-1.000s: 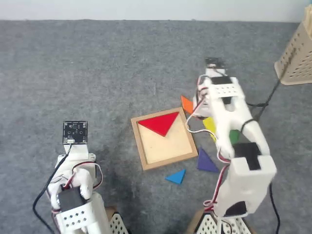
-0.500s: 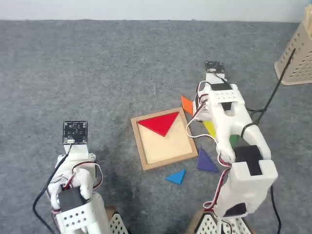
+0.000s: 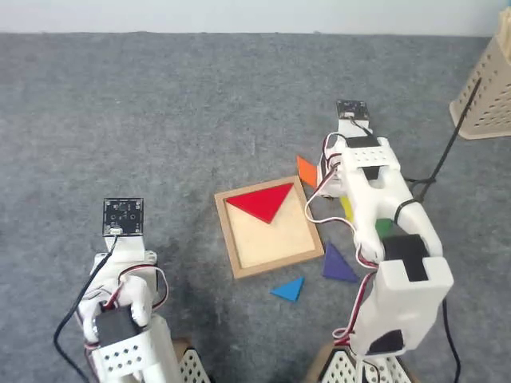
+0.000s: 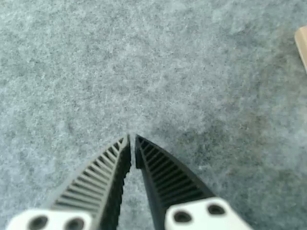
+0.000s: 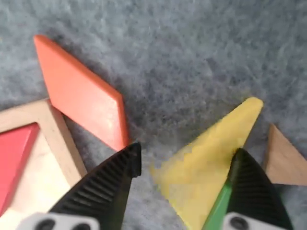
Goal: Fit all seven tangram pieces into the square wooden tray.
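Note:
The square wooden tray lies at mid-table with a red triangle in its far corner. Just right of it are an orange parallelogram, a yellow triangle, a green piece, a purple triangle and a blue triangle. My right arm hangs over the yellow and green pieces. My right gripper is open, straddling the yellow triangle, beside the orange parallelogram and the tray corner. My left gripper is shut over bare carpet, left of the tray.
A plain wood-coloured triangle lies past the yellow one. A beige perforated basket stands at the far right, with a black cable running from it. Grey carpet stretches wide to the left and far side. My left arm sits at the near left.
The right arm has hardly moved, but the yellow piece has shifted slightly under it and shows less. The left arm and all the other pieces have stayed put.

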You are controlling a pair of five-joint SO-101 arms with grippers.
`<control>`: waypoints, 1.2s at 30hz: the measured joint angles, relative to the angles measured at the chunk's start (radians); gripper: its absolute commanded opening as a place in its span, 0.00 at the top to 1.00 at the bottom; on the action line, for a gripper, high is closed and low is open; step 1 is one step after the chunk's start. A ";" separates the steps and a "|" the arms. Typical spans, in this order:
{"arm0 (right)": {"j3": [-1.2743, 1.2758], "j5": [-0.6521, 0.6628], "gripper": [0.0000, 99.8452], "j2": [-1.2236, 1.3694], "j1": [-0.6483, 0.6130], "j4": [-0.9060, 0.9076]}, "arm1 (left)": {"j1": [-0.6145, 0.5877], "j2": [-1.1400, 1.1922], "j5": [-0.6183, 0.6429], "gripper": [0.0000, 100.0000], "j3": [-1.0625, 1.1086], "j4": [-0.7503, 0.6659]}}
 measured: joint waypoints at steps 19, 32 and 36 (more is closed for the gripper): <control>-0.025 0.002 0.89 0.025 0.092 0.026 | 0.000 0.000 0.000 0.99 0.000 0.000; -0.025 0.002 0.99 0.002 0.094 0.057 | 0.000 0.000 0.000 0.99 0.000 0.000; -0.023 0.002 0.99 -0.081 0.092 0.097 | 0.000 0.000 0.000 0.99 0.000 0.000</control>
